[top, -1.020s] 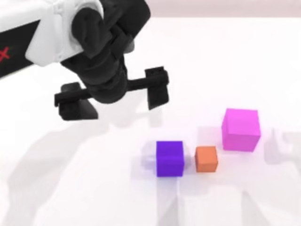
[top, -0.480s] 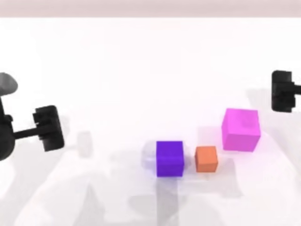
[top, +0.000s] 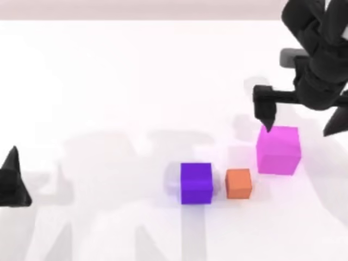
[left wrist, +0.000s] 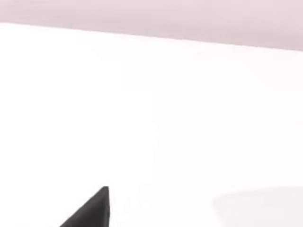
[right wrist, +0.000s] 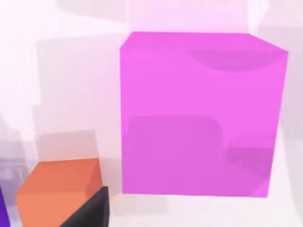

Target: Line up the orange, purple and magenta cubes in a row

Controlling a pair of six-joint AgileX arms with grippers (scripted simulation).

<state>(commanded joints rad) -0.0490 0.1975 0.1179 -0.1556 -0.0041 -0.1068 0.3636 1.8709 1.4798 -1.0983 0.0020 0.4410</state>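
The magenta cube (top: 279, 150) sits at the right and is the largest of the three. Left of it and slightly nearer the front lie the small orange cube (top: 238, 183) and then the purple cube (top: 196, 183), close together. My right gripper (top: 300, 120) hangs open over the magenta cube's far edge, its fingers spread wider than the cube. The right wrist view shows the magenta cube (right wrist: 199, 113), the orange cube (right wrist: 57, 189) and one dark fingertip (right wrist: 94, 210). Only one fingertip (top: 13, 179) of my left gripper shows, at the table's left edge, far from the cubes.
The white table (top: 136, 98) runs to a pale back edge (top: 163, 11). The left wrist view holds only bare white table (left wrist: 189, 118) and one fingertip (left wrist: 92, 210). Nothing else stands on the table.
My left arm has pulled back from the table's middle to the left edge. My right arm has come in from the right and now hovers over the magenta cube. The cubes have not moved.
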